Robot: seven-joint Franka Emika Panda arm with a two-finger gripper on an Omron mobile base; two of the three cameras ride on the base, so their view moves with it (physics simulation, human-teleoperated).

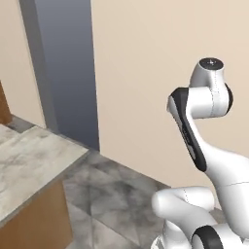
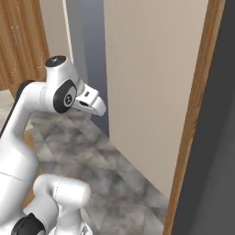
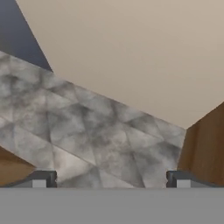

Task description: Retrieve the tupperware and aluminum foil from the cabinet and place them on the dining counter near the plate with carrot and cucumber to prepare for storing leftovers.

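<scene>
My gripper [image 3: 111, 179] is open, its two dark fingertips [image 3: 43, 179] standing wide apart with nothing between them. It points down at the grey marbled floor [image 3: 87, 131] beside a beige wall. A corner of the dining counter [image 1: 29, 160], with its beige-grey stone top and wooden front, lies at the lower left of the left base view, to the left of my arm [image 1: 194, 141]. The tupperware, the aluminum foil and the plate with carrot and cucumber are out of view.
A beige wall [image 1: 155, 73] stands close ahead, with a grey-blue opening [image 1: 68, 68] to its left. A wooden frame [image 2: 197, 114] and a dark panel [image 2: 220, 137] border the right. Tall wooden cupboards [image 2: 18, 41] stand at the far left.
</scene>
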